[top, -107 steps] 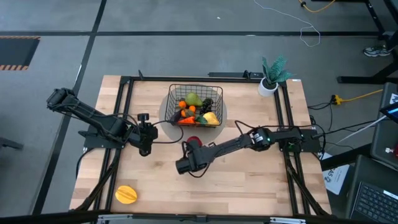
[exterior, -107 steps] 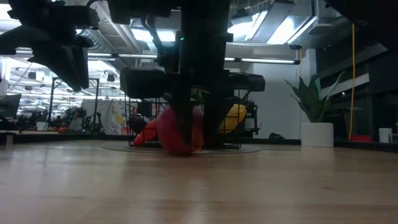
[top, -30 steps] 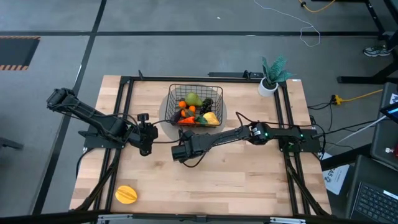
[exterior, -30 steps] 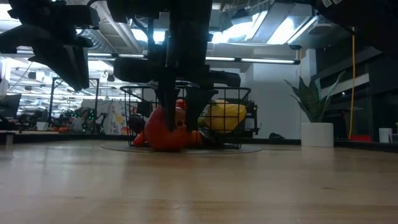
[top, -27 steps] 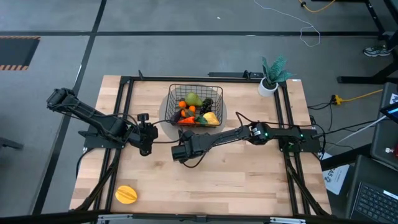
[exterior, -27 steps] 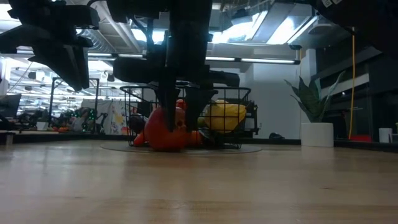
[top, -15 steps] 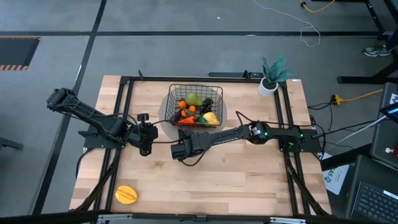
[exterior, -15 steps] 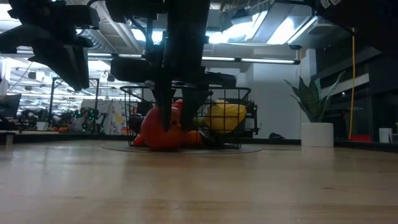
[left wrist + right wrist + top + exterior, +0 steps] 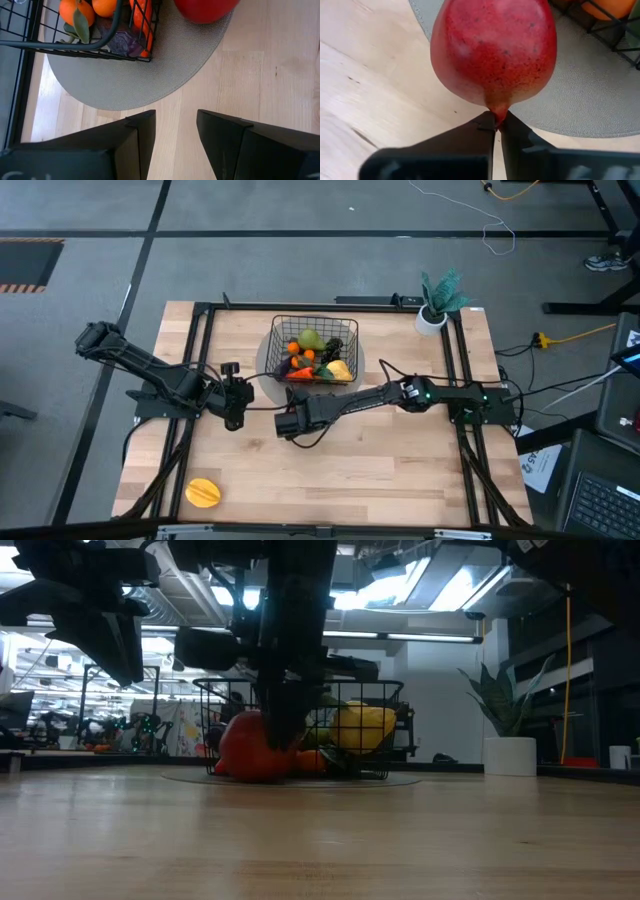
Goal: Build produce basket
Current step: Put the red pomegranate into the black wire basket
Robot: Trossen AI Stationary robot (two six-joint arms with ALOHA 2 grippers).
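Observation:
The black wire basket (image 9: 315,348) stands on a round grey mat (image 9: 150,75) at the table's far middle. It holds several pieces of produce, among them oranges (image 9: 90,7) and a yellow fruit (image 9: 362,728). My right gripper (image 9: 291,421) is just near of the basket, shut on a red fruit (image 9: 492,50), which also shows in the low view (image 9: 245,748). My left gripper (image 9: 234,408) waits open and empty left of it, fingers apart in its wrist view (image 9: 175,125). A yellow-orange fruit (image 9: 203,492) lies at the near left. My right gripper pinches the red fruit's narrow pointed tip (image 9: 496,111) between its two fingertips, only at their free ends. The fingers come down from above. The fruit's bottom sits low at the mat's near edge (image 9: 245,776); whether it rests there or hangs just clear I cannot tell.
A small white pot with a teal plant (image 9: 438,302) stands at the far right corner. Black frame rails (image 9: 200,360) run along the table's left and right sides. Bare wood (image 9: 380,470) spreads across the near half of the table.
In the low view the red fruit has shifted a little toward the table's left, staying low beside the basket, with my right gripper now shut on its tip. My left arm has kept still.

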